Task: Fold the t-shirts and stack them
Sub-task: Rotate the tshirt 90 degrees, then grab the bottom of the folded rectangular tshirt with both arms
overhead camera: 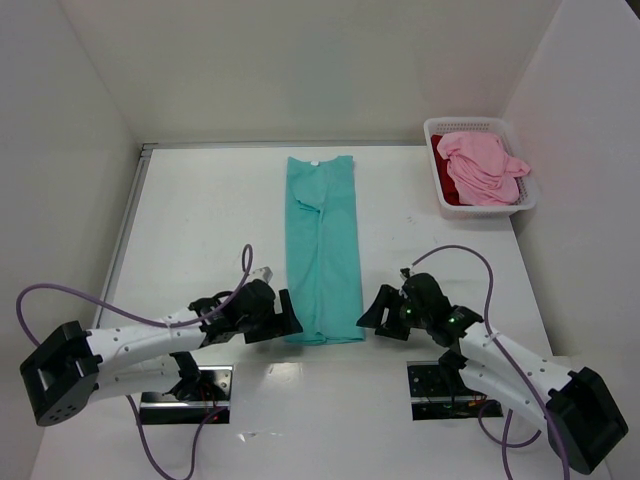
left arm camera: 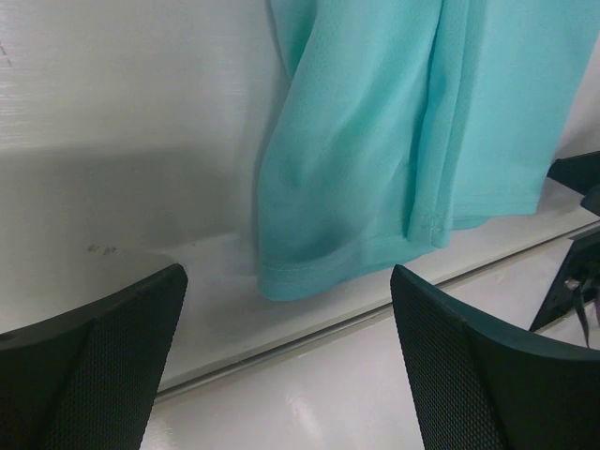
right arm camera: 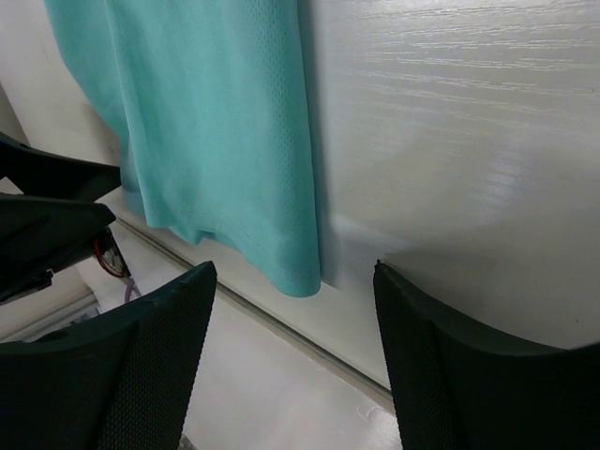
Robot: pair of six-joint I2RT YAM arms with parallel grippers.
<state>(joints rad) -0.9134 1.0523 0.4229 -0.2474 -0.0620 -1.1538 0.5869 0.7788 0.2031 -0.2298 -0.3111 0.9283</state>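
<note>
Status: teal shirt (overhead camera: 322, 250) lies flat on the surface (overhead camera: 210, 220), sides and sleeves folded in so it's one long narrow strip, collar far, hem near. The lengthwise fold looks done. The crosswise fold (hem up toward collar) is not yet done, and nothing is stacked. Left end effector (overhead camera: 288, 316) sits just left of the teal shirt's near hem corner, fingers apart and holding nothing. Right end effector (overhead camera: 371, 312) mirrors it just right of the other hem corner, also apart and empty. Each wrist view shows a hem corner ahead of the spread fingers with no contact, so my read is they're set up to pinch both corners. Pink shirt (overhead camera: 485, 165) is crumpled in the white basket (overhead camera: 480, 125), off to the right of the teal shirt's collar end, with the dark red shirt (overhead camera: 448, 193) under it, only slivers showing. Both need pulling out, folding and stacking, so this is early in the job. Nothing lies between the end effectors and the hem. The teal shirt's left layers bunch a bit near the hem and could slip out of a shallow pinch. Purple cables (overhead camera: 245, 265) loop by each arm, off the cloth.
</note>
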